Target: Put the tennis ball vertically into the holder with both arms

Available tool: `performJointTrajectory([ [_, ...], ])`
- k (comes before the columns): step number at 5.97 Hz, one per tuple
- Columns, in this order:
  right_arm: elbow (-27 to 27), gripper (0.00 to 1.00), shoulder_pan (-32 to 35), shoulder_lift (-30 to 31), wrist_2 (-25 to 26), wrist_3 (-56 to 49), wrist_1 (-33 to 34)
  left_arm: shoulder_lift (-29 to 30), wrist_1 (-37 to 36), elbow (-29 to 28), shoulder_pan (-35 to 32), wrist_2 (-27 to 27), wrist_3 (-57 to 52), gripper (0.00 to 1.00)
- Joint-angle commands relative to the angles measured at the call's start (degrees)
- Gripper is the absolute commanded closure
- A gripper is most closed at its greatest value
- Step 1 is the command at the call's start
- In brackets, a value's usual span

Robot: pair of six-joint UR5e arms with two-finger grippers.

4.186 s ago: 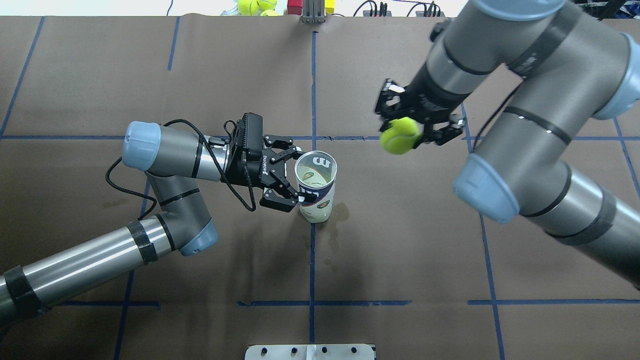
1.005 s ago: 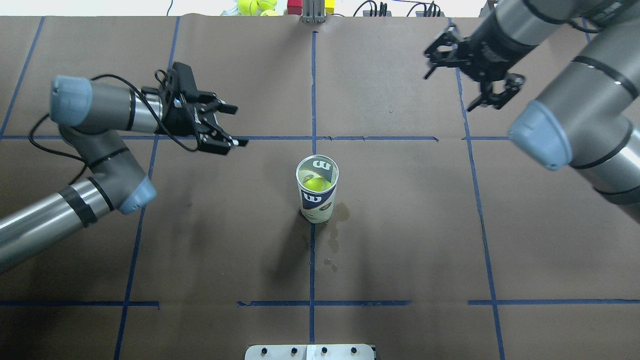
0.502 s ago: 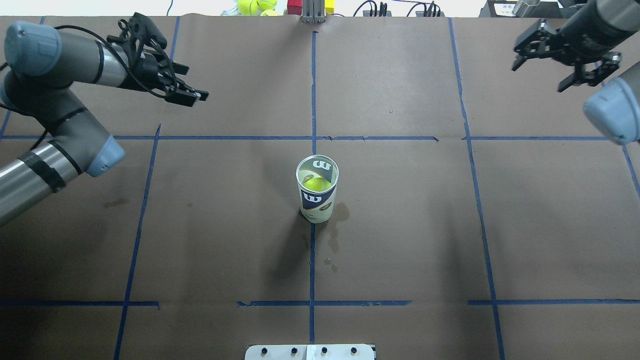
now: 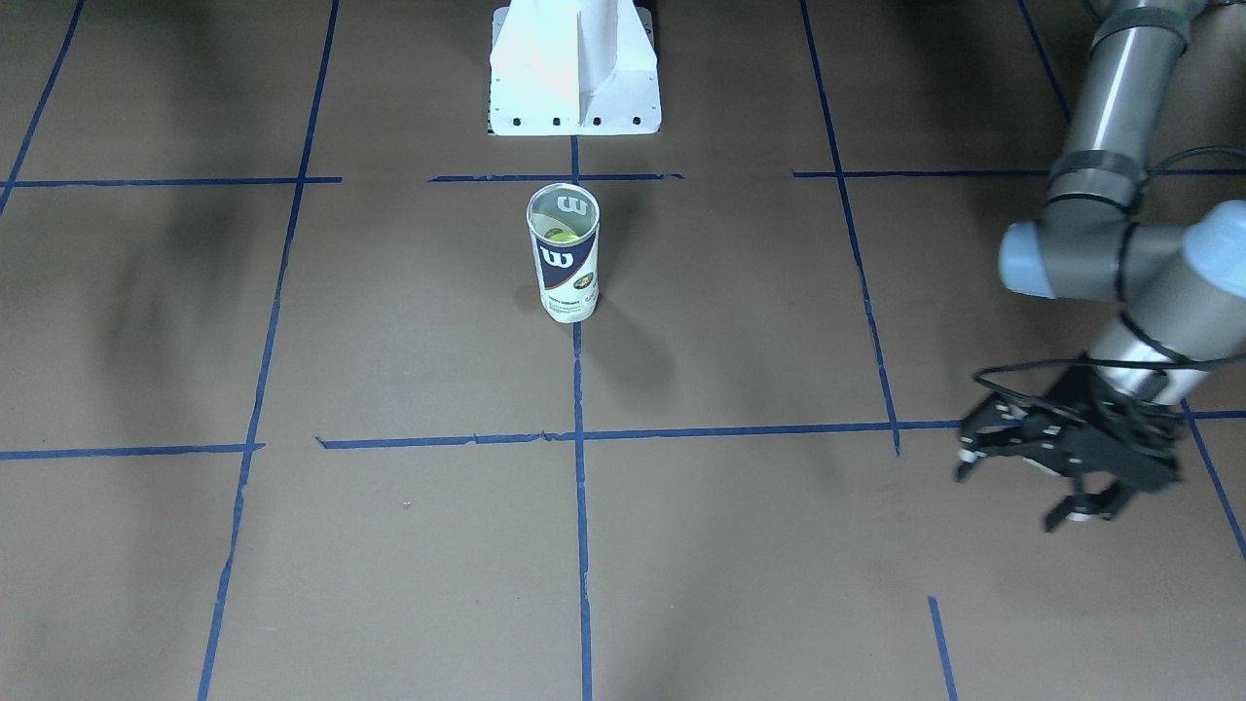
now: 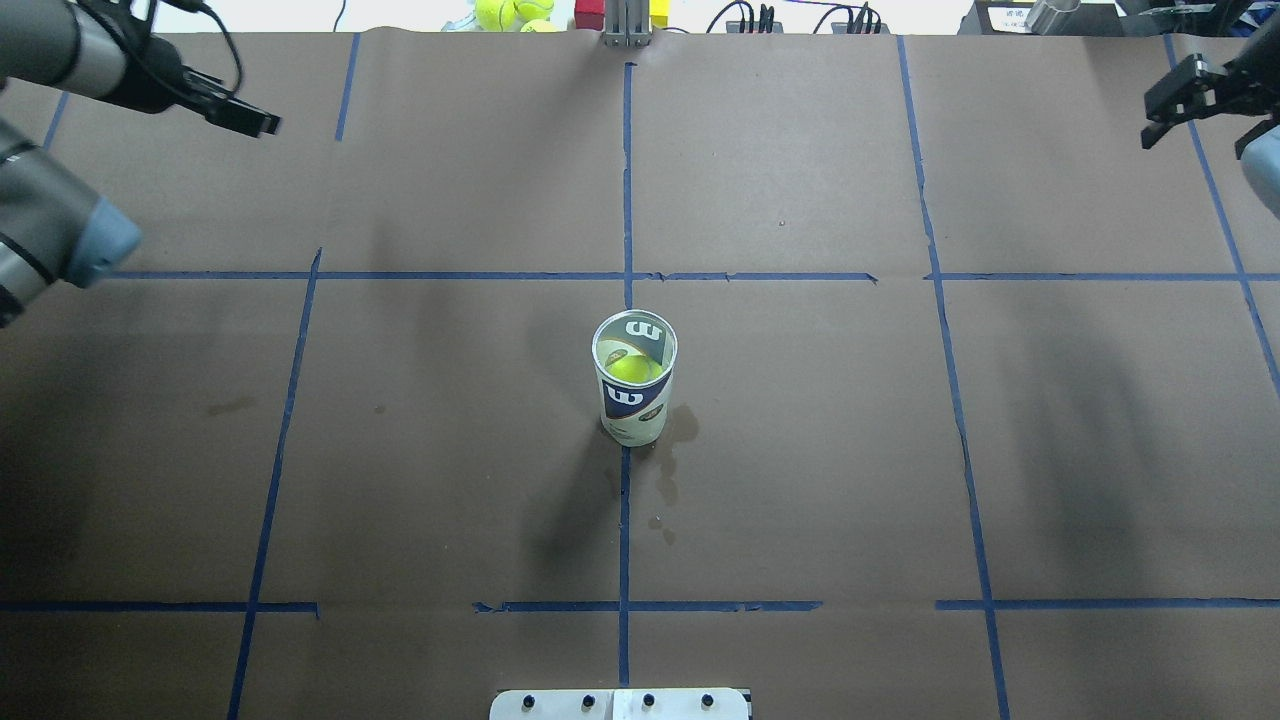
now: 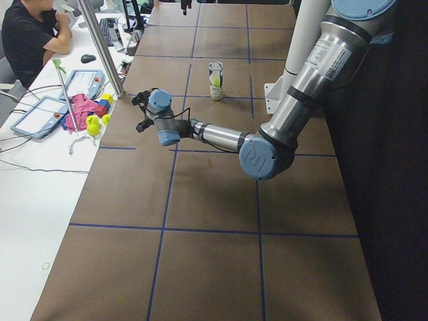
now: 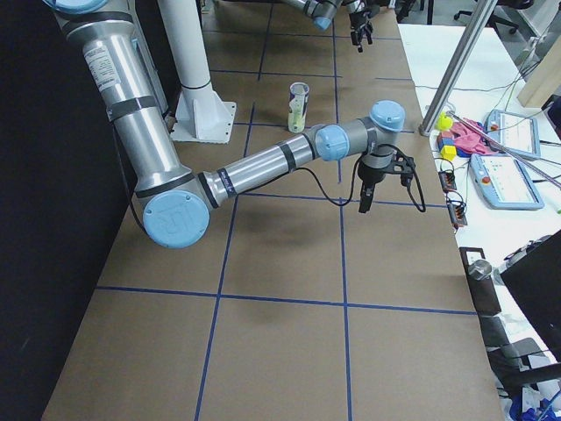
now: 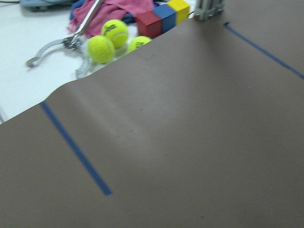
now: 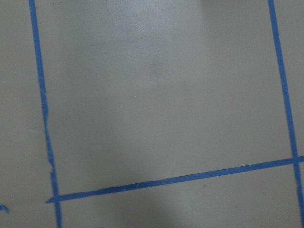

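The holder (image 5: 634, 400), a clear can with a navy "W" label, stands upright at the table's centre, with nothing touching it. The tennis ball (image 5: 634, 368) lies inside it, seen through the open mouth. The holder also shows in the front view (image 4: 563, 263), with the ball (image 4: 560, 235) inside. My left gripper (image 4: 1012, 497) is open and empty, far off by the table's far left part; its fingers and wrist show overhead. My right gripper (image 5: 1165, 105) is at the far right edge, partly cut off; it looks open and empty.
Spare tennis balls (image 8: 100, 49) and red, blue and yellow blocks (image 8: 148, 23) lie beyond the table's far edge, by a metal post (image 5: 625, 25). The white pedestal (image 4: 574, 68) stands on the near side of the holder. A person (image 6: 30, 33) sits at the side desk.
The right gripper held the ball and the left gripper held the holder; now the ball is in the holder, and both grippers are open and have pulled back to the far corners.
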State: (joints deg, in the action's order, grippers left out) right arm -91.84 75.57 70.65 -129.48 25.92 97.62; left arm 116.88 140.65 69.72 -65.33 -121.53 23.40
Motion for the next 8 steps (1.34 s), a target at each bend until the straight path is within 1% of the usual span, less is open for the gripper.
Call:
performJointTrajectory([
  [1, 4.71, 0.00, 3.17, 2.82, 0.19, -18.97, -0.50, -4.36, -7.79, -0.02, -5.22, -0.20, 0.07, 0.01],
  [2, 5.26, 0.00, 3.62, 3.00, 0.28, -21.23, -0.50, -4.29, -15.67, -0.29, -8.21, -0.20, -0.98, 0.01],
  [3, 5.88, 0.00, 4.58, 3.09, 0.28, -23.26, -0.50, -4.11, -21.06, -0.38, -11.89, -0.29, -8.04, 0.01],
  [4, 8.14, 0.00, 5.72, 3.87, 0.28, -28.24, -0.59, -4.90, -22.85, -0.55, -15.50, -0.29, -10.11, 0.00],
  [5, 8.08, 0.00, 6.78, 4.92, 0.19, -29.33, -0.59, -6.56, -22.96, -1.25, -19.36, -0.38, -12.57, 0.01],
  [6, 8.17, 0.00, 8.27, 5.89, -0.07, -31.61, -0.59, -8.40, -26.35, -2.30, -21.05, -3.34, -19.90, 0.00],
  [7, 8.08, 0.00, 8.28, 6.16, 0.01, -31.54, -0.59, -10.94, -27.00, -2.57, -21.07, -9.72, -24.50, 0.00],
  [8, 8.08, 0.00, 8.28, 6.95, 0.01, -31.98, -0.59, -12.27, -26.66, -3.10, -20.98, -9.96, -24.46, 0.01],
])
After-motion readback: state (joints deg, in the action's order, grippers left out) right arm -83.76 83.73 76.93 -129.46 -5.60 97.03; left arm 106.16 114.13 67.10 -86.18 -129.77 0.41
